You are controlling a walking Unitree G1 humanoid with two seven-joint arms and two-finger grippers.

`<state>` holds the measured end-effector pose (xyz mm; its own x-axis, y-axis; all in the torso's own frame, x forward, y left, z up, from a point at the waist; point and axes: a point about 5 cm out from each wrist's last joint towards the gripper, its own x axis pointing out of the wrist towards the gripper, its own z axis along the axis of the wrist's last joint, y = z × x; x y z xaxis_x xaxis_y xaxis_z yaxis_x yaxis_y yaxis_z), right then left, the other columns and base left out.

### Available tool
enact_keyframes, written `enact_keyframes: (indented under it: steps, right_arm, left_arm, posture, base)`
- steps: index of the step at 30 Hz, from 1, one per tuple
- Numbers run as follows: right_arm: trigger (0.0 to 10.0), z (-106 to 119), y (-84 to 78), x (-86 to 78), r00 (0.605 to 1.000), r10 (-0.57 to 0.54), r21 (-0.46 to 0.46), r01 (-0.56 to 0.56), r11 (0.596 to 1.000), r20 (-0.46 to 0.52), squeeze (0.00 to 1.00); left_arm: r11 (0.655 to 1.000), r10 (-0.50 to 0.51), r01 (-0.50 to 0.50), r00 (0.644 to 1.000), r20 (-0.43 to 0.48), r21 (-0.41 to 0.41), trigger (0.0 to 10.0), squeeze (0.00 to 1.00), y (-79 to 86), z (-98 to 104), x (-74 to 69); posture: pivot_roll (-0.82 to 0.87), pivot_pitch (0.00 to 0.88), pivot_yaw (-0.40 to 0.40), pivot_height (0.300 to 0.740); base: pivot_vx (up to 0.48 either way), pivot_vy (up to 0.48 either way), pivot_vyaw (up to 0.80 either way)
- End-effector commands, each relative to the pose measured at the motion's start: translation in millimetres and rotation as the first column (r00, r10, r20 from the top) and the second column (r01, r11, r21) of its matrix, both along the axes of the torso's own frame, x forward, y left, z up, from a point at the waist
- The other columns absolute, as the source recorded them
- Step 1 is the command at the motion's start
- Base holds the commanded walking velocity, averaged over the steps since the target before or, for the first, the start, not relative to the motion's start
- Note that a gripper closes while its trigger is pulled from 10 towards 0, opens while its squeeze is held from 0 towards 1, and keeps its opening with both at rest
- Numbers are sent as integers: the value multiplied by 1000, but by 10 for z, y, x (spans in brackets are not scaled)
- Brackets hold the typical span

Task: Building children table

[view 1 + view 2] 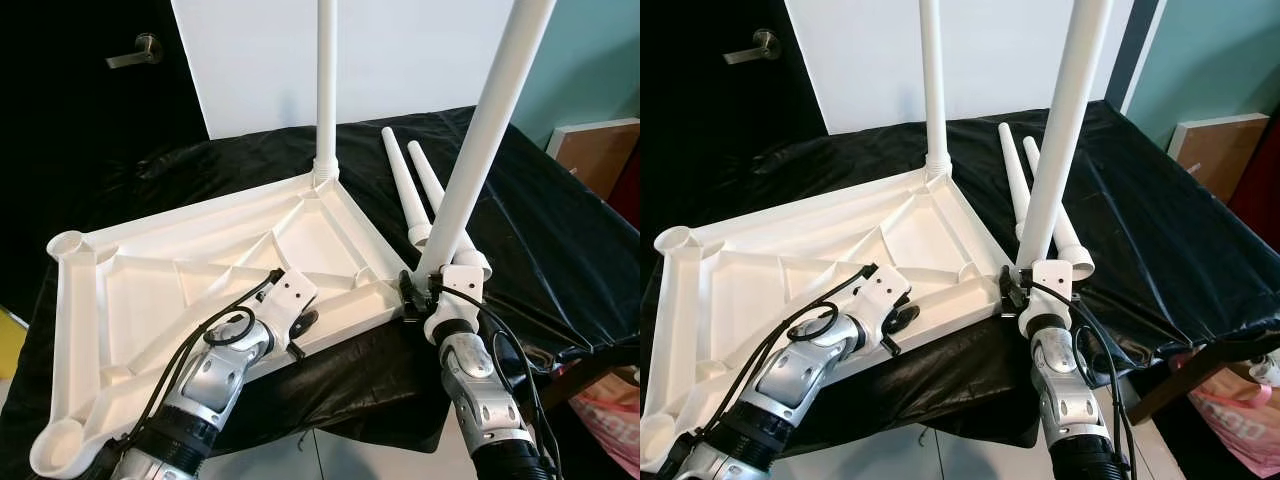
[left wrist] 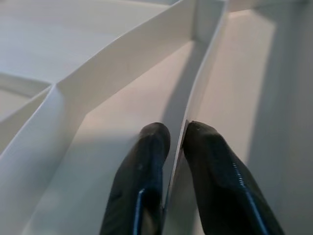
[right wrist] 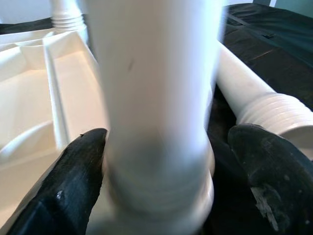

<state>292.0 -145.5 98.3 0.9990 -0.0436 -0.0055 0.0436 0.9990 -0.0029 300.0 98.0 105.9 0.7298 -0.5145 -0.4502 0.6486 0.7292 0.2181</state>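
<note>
Tabletop [image 1: 200, 275], white plastic and turned underside up with its ribs showing, lies on the black-draped desk [image 1: 560, 230], reaching from the near left corner toward the middle. At the near edge the left gripper [image 2: 170, 134] pinches one thin upright rib of the tabletop: its two black fingers [image 2: 146, 166] are nearly closed, one on each face of the rib. In the head views this gripper [image 1: 300, 322] sits on the tabletop's near long side, its silver arm coming up from the lower left.

Just right of it, at the tabletop's near right corner, the right gripper [image 1: 432, 292] is at the base of a white leg [image 1: 485, 130] that stands tilted, leaning up and to the right. The wrist view shows the fingers [image 3: 68, 186] spread wide on either side of the leg's threaded foot [image 3: 161, 191]; the one finger touches it, the other stands apart, so the hold is loose at best.

Beyond, on the cloth right of the tabletop, two spare legs [image 1: 410, 185] lie side by side, thick threaded ends toward the near edge. At the tabletop's far corner a fitted leg [image 1: 326, 90] stands upright in its socket. Empty round sockets [image 1: 68, 243] show at the two left corners. Behind the desk stand a white panel [image 1: 420, 50] and a dark door with a metal handle [image 1: 135, 50].
</note>
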Motion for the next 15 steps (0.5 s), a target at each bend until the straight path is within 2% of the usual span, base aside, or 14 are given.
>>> enact_keyframes:
  steps: [1, 7, 10, 15]
  right_arm:
    - [10000, -25, -74, -15, 999, -41, -13, 41, 999, -18, 0]
    - [10000, -17, -86, 0, 999, -50, -14, 50, 999, -15, 0]
    - [10000, -3, -110, 21, 998, -60, -15, 60, 998, -13, 0]
    - [10000, 5, -117, 30, 998, -64, -15, 64, 998, -12, 0]
  left_arm:
    - [969, 235, -240, 969, 79, 57, 0, 0, 328, 19, 124]
    - [949, 304, -312, 944, 131, 41, 0, 0, 362, 47, 219]
    - [921, 372, -387, 909, 186, 46, 0, 0, 392, 74, 336]
    - [900, 413, -434, 881, 229, 47, 0, 0, 434, 106, 443]
  posture:
    - [-147, 0, 29, 740]
    - [-148, 0, 27, 740]
    - [-149, 0, 25, 740]
    - [-149, 0, 24, 740]
  base:
    - [0, 0, 0]
    - [0, 0, 0]
    - [0, 0, 0]
    - [0, 0, 0]
